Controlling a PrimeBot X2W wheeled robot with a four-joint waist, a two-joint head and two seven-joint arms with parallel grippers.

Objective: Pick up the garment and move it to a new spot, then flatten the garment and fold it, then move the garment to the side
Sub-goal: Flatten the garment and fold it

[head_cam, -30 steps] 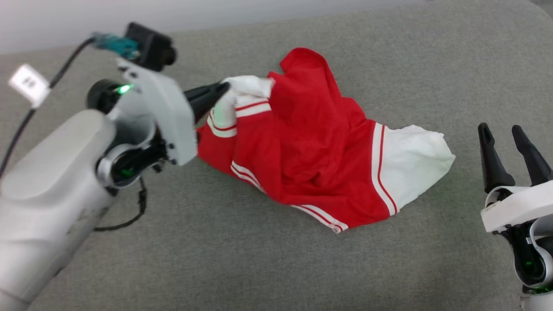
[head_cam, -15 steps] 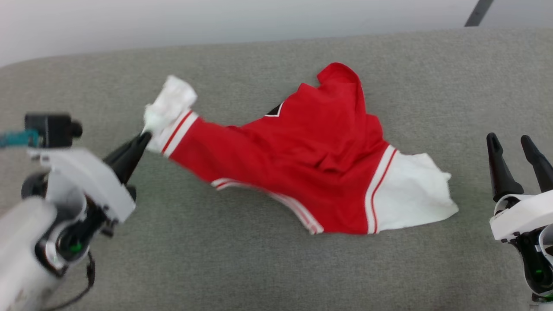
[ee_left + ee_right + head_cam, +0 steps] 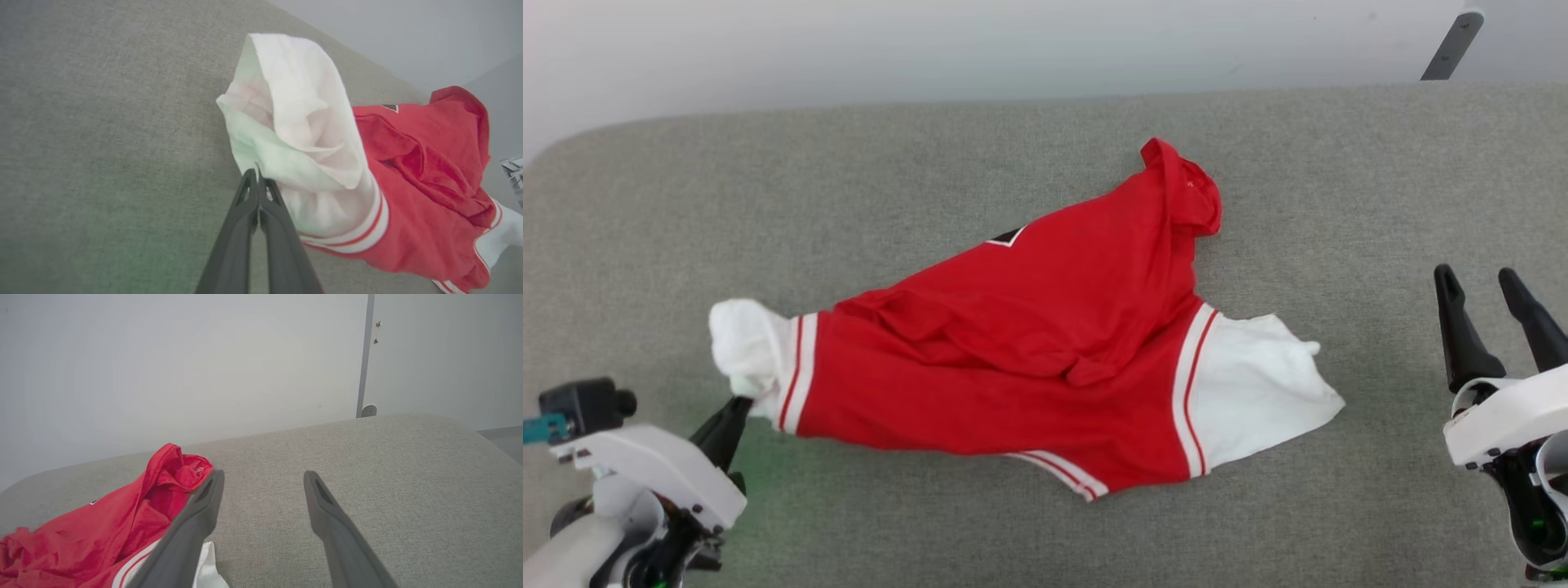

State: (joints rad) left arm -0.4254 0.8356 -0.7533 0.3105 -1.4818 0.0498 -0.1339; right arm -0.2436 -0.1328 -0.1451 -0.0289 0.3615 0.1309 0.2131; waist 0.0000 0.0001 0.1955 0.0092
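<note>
The garment [image 3: 1029,343], a red jersey T-shirt with white sleeves and striped trim, lies crumpled and stretched sideways across the grey cushion. My left gripper [image 3: 742,400] is at the lower left, shut on the edge of the garment's left white sleeve [image 3: 743,347]. In the left wrist view the two dark fingers meet at the sleeve's hem [image 3: 258,173], and the garment [image 3: 425,196] trails off to the right. My right gripper [image 3: 1478,282] stands open at the right edge, apart from the other white sleeve [image 3: 1258,392]. The right wrist view shows its spread fingers [image 3: 263,477] over bare cushion, the garment [image 3: 102,535] to their left.
The grey fabric cushion [image 3: 1045,539] ends at a pale wall [image 3: 931,41] at the back, and its left end curves away. A grey bar [image 3: 1450,45] stands at the top right. Bare cushion lies in front of the garment.
My left gripper has pulled the white sleeve from the far middle toward the near left, dragging the garment and stretching it out sideways. The head camera has shifted too. The right gripper stays open.
</note>
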